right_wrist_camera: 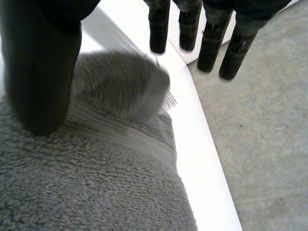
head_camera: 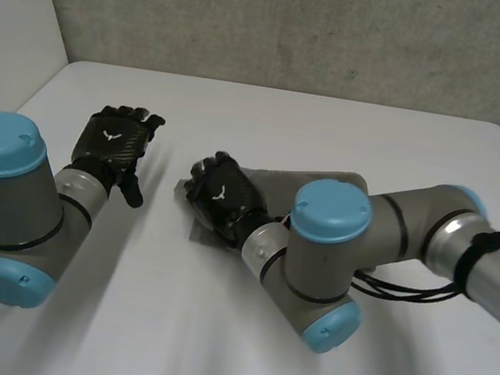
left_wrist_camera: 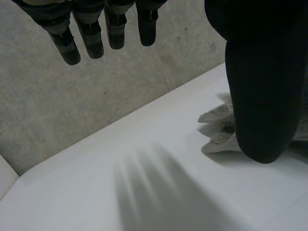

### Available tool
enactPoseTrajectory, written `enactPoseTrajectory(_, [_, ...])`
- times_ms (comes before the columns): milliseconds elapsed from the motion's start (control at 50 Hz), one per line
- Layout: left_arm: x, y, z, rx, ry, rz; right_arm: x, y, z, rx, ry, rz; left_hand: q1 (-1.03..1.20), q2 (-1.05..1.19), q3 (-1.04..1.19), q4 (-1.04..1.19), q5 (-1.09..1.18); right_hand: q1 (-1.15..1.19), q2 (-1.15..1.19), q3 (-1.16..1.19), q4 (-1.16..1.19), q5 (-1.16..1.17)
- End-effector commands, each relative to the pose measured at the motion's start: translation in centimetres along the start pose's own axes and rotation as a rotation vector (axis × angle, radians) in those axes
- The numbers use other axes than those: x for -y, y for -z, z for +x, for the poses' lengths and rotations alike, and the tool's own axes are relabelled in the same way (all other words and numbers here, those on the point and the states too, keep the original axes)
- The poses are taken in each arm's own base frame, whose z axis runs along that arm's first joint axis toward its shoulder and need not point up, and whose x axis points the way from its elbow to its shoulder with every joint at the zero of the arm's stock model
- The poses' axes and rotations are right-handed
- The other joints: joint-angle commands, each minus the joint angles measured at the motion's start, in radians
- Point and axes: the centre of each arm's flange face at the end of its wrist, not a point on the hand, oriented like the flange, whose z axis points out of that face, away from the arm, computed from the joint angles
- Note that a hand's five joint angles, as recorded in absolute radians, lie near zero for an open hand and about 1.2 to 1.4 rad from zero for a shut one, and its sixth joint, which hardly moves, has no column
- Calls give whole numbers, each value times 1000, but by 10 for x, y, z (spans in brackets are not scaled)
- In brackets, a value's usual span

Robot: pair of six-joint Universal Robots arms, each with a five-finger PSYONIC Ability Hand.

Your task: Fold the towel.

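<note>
A grey folded towel (head_camera: pixel 274 184) lies near the middle of the white table (head_camera: pixel 271 115), largely covered by my right arm. My right hand (head_camera: pixel 222 197) hovers over the towel's left end, open. In the right wrist view its fingers (right_wrist_camera: pixel 211 43) are straight and its thumb stands apart, with the towel (right_wrist_camera: pixel 96 183) under the palm and a loose flap of it lying between thumb and fingers. My left hand (head_camera: pixel 116 143) is held flat and open over bare table, left of the towel. In the left wrist view its fingers (left_wrist_camera: pixel 91 33) are straight, and the towel's edge (left_wrist_camera: pixel 219 132) shows beside the thumb.
A concrete wall (head_camera: pixel 304 25) runs behind the table's far edge. A white panel (head_camera: pixel 12 7) stands at the far left. The table's edge (right_wrist_camera: pixel 202 144) lies just past the towel under my right hand, with the concrete wall beyond it.
</note>
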Motion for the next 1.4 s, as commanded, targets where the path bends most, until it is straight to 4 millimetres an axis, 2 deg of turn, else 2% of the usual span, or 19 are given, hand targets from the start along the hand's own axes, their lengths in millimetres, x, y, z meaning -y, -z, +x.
enactPoseTrajectory(20, [6, -2, 4, -8, -1, 22, 25, 33, 59, -105, -184, 29, 4, 9, 8, 9, -28, -96, -81, -89, -91, -70])
enactPoseTrajectory(140, [22, 2, 27, -66, -5, 75, -3, 64, 97, -195, -435, -57, 4, 9, 8, 9, -28, -96, -81, -89, -91, -70])
enactPoseTrajectory(200, [25, 4, 38, -98, -7, 89, -14, 72, 102, -210, -480, -94, 4, 9, 8, 9, -28, -96, -81, -89, -91, -70])
enactPoseTrajectory(240, [26, 5, 44, -113, -9, 95, -40, 89, 105, -216, -530, -203, 4, 9, 8, 9, -28, -96, -81, -89, -91, -70])
enactPoseTrajectory(260, [24, 5, 49, -125, -11, 93, -40, 89, 105, -216, -530, -204, 4, 9, 8, 9, -28, -96, -81, -89, -91, -70])
enactPoseTrajectory(360, [1, 1, 68, -167, -23, 42, -92, 115, 102, -237, -606, -366, 7, 12, 11, 12, -25, -96, -81, -89, -91, -70])
enactPoseTrajectory(440, [-10, 0, 77, -185, -28, 19, -108, 122, 100, -251, -616, -404, 7, 12, 11, 12, -25, -74, -60, -68, -70, -49])
enactPoseTrajectory(580, [-23, -3, 78, -182, -30, -16, -128, 127, 103, -296, -617, -423, 7, 12, 11, 12, -25, 452, 466, 458, 456, 478])
enactPoseTrajectory(620, [-22, -2, 78, -183, -29, -14, -136, 125, 103, -301, -624, -434, 7, 12, 11, 12, -25, 869, 884, 876, 874, 895])
enactPoseTrajectory(640, [-20, -1, 78, -183, -27, -11, -136, 125, 103, -301, -624, -434, 7, 12, 11, 12, -25, 872, 886, 878, 876, 897])
enactPoseTrajectory(660, [-20, -1, 78, -183, -27, -11, -137, 124, 104, -306, -626, -431, 7, 12, 11, 12, -25, 1124, 1138, 1130, 1128, 1149])
enactPoseTrajectory(820, [4, 4, 70, -167, -10, 42, -127, 113, 122, -340, -592, -373, 7, 12, 11, 12, -25, 1126, 1141, 1132, 1130, 1152])
enactPoseTrajectory(920, [17, 12, 63, -158, -6, 71, -107, 101, 115, -309, -596, -322, 7, 12, 11, 12, -25, 1126, 1141, 1132, 1130, 1152])
enactPoseTrajectory(960, [17, 14, 62, -158, -6, 70, -101, 101, 112, -299, -606, -310, 7, 12, 11, 12, -25, 980, 995, 987, 985, 1006])
enactPoseTrajectory(980, [16, 15, 61, -155, -4, 66, -98, 101, 108, -294, -626, -304, 7, 12, 11, 12, -25, 524, 539, 530, 528, 550])
enactPoseTrajectory(1000, [16, 15, 61, -155, -4, 66, -100, 104, 106, -298, -655, -308, 7, 12, 11, 12, -25, 342, 357, 348, 346, 368])
enactPoseTrajectory(1100, [13, 15, 59, -151, -4, 58, -105, 113, 93, -282, -714, -330, 7, 12, 11, 12, -25, 323, 337, 329, 327, 349])
enactPoseTrajectory(1300, [13, 14, 58, -145, -4, 71, -126, 120, 95, -321, -739, -363, 7, 12, 11, 12, -25, 349, 364, 355, 353, 375])
enactPoseTrajectory(1400, [11, 15, 58, -145, -3, 66, -131, 116, 93, -333, -729, -353, 7, 12, 11, 12, -25, 517, 531, 523, 521, 542])
